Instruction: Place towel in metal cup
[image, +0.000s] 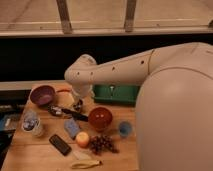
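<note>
Towel (72, 127), likely the blue-grey fold, is being noted just below the gripper (77, 104), centre-left; metal cup (33, 125) further left. State of jaws cannot be told.

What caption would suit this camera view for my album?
Robot gripper hangs over cluttered table between purple bowl and red bowl.

Wooden desk (30, 152) carried: purple bowl (42, 94) back left, green bin (116, 93) back centre, red bowl (100, 118) mid, blue cup (125, 129) to its right. Metal cup (32, 124) stood near the left edge. Phone (60, 144), apple (82, 139), grapes (101, 144) and banana (86, 163) lay in front. Gripper (77, 105) hung well above the table between the bowls.
</note>
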